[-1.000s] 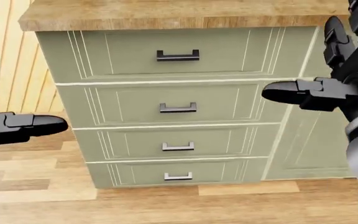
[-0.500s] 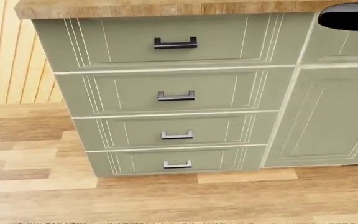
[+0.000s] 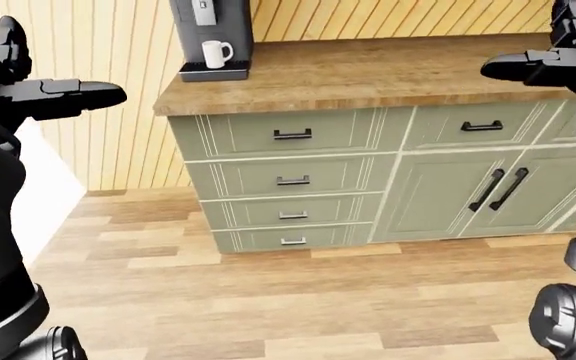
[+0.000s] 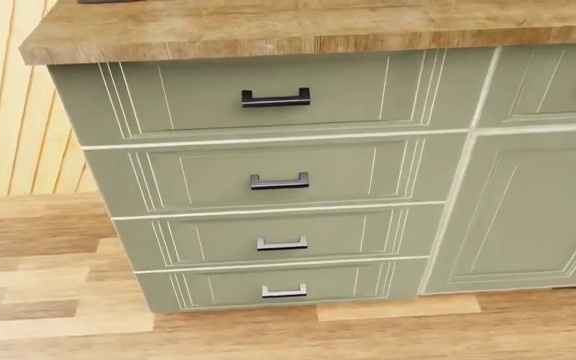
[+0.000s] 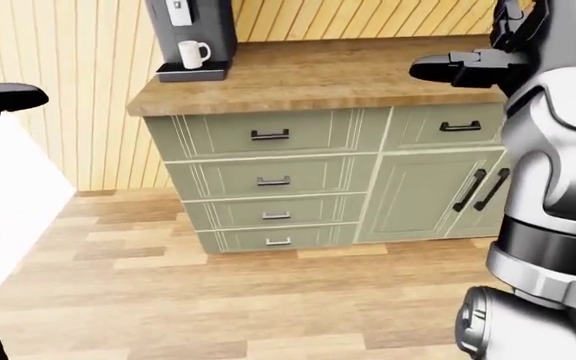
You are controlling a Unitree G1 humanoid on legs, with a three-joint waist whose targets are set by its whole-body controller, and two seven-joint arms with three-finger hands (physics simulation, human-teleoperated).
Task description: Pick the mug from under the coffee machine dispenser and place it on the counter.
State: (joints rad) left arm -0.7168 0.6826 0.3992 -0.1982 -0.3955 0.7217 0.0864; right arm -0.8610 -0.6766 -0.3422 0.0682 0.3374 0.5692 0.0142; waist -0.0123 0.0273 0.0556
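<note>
A white mug [image 3: 214, 53] stands on the drip tray of a dark coffee machine [image 3: 210, 30], at the left end of the wooden counter [image 3: 388, 71]; it also shows in the right-eye view as the mug [image 5: 192, 54]. My left hand [image 3: 63, 94] hangs raised at the left of the left-eye view, fingers spread, holding nothing. My right hand [image 5: 468, 67] is lifted over the counter's right part, open and empty. Both hands are far from the mug. The head view shows the counter edge and drawers.
Below the counter is a green cabinet with several drawers [image 4: 278, 176] and doors [image 3: 493, 191] to the right. A slatted wooden wall [image 3: 108, 150] runs behind and to the left. Wood floor [image 3: 268, 300] lies between me and the cabinet.
Both hands have left the head view, rising out of it. The head view has shifted: the drawers sat higher half a second ago and are now lower again.
</note>
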